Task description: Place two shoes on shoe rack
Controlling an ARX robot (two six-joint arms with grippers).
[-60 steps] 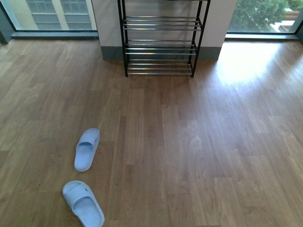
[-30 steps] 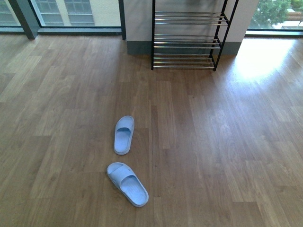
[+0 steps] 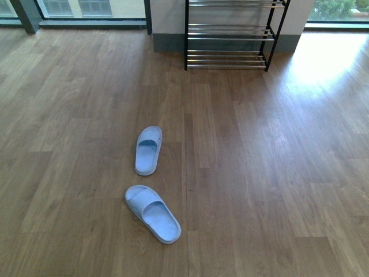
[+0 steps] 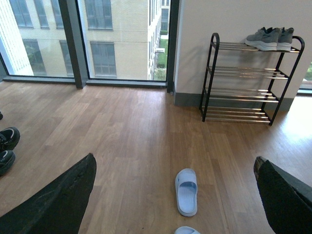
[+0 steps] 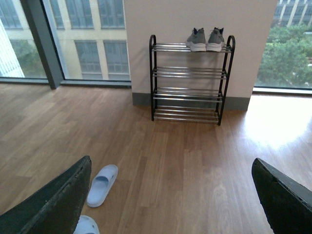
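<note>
My left gripper [image 4: 174,160] hangs over the wooden floor [image 4: 122,131] with its jaws spread wide and nothing between them. Only its dark fingers [image 4: 58,200] show, one at each lower corner of the left wrist view. My right gripper [image 5: 170,162] is likewise wide apart and empty, its own dark fingers [image 5: 53,204] framing the room from the lower corners of the right wrist view.

The two shoes [image 5: 206,40], grey sneakers with white soles, sit side by side on the top tier of the shoe rack [image 5: 190,80], towards one end of it. The rack is a black frame with four tiers of chrome bars. It stands well away from me against a pale wall [image 5: 195,14], with tall windows [image 5: 92,34] on either side. The three tiers below the sneakers are bare bars. In the front view only the lower tiers show, at the top edge of the frame.

Two light blue slippers lie on the boards between me and the rack, left of centre in the front view. The farther slipper [image 3: 149,150] lies roughly lengthwise towards the rack. The nearer slipper [image 3: 153,213] lies at an angle, close to the first but not touching it. A pair of black shoes [image 4: 9,138] sits at the edge of the left wrist view, well apart from the slippers.
</note>
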